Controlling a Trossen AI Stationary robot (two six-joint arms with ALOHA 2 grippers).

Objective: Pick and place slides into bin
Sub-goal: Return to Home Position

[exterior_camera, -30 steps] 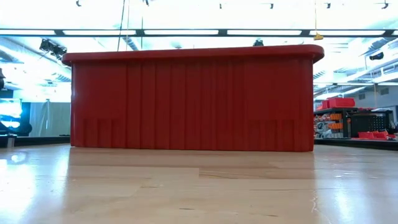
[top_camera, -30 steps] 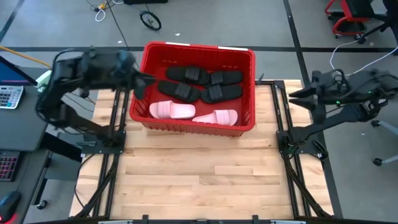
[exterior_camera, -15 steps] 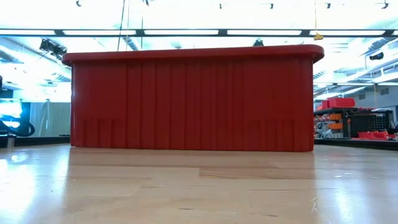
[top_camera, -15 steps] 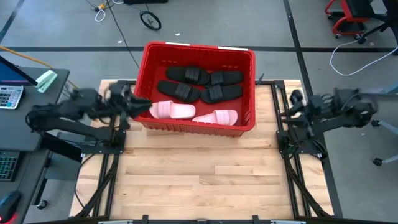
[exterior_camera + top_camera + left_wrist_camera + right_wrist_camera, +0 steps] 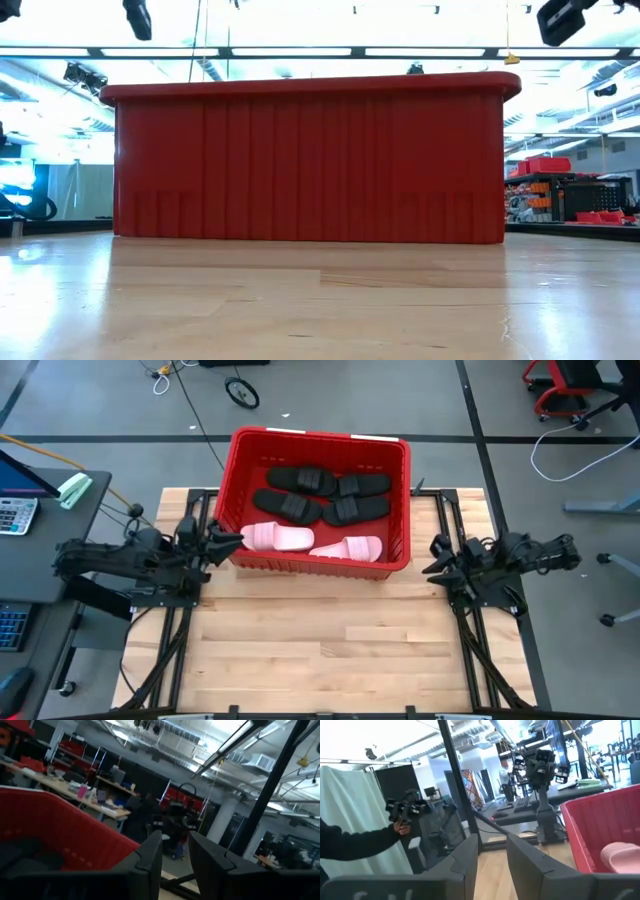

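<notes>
The red bin (image 5: 312, 563) stands at the table's far middle; its near wall fills the low view (image 5: 310, 165). Inside it lie four black slides (image 5: 305, 482) in the far half and two pale pink slides (image 5: 278, 538) along the near wall, resting on the bin's floor. My left gripper (image 5: 228, 540) is high, just outside the bin's left near corner, empty, with a narrow gap between its fingers (image 5: 175, 845). My right gripper (image 5: 432, 558) is high, right of the bin's right near corner, empty, with the same narrow gap (image 5: 492, 845). A pink slide (image 5: 620, 855) shows in the right wrist view.
Bare wooden table top (image 5: 320, 650) lies between the bin and the near edge. Dark metal frames (image 5: 185, 600) run along both table sides under the arms. A person's dark sleeve (image 5: 350, 845) and a hand (image 5: 402, 826) show in the room beyond the table.
Both arms have folded down from a raised pose. My left gripper has gone down and toward the near edge along the bin's left wall. My right gripper has gone down, toward the near edge and a little toward the bin. The slides and the bin have stayed put.
</notes>
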